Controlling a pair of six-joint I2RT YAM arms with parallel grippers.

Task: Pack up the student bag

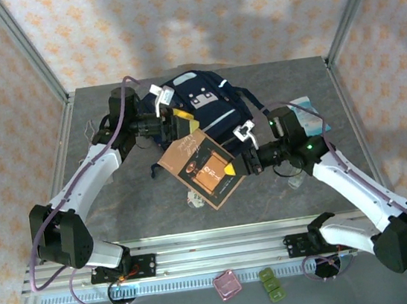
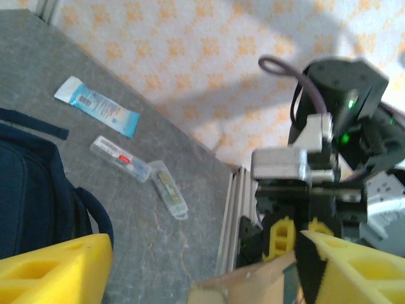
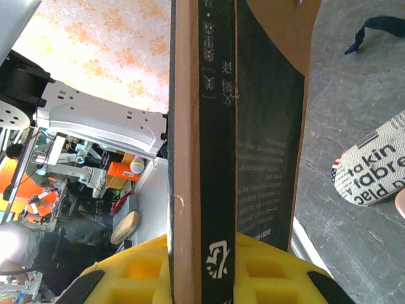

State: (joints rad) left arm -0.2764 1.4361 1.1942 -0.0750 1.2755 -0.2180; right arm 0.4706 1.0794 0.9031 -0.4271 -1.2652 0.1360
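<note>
Yellow-fingered right gripper (image 3: 202, 269) is clamping the spine of a brown-and-black paperback book (image 1: 202, 169) above the grey stone-patterned table (image 1: 120, 204), while the left gripper (image 1: 178, 119) is standing open around the book's far edge, just in front of the large navy-blue fabric backpack (image 1: 208, 100) lying at the table's far middle.

The student bag (image 1: 209, 106) is navy woven cloth, soft and matt. The book (image 1: 202, 169) has a brown card cover, matt like kraft paper, with a darker printed panel. The pads (image 3: 130, 272) of the right claw (image 3: 205, 275) are dull yellow moulded plastic. The surface (image 1: 120, 200) looks like smooth, mottled grey stone. A blue sachet (image 2: 96, 106) is glossy film, and a tube (image 2: 120, 158) is clear plastic.
</note>
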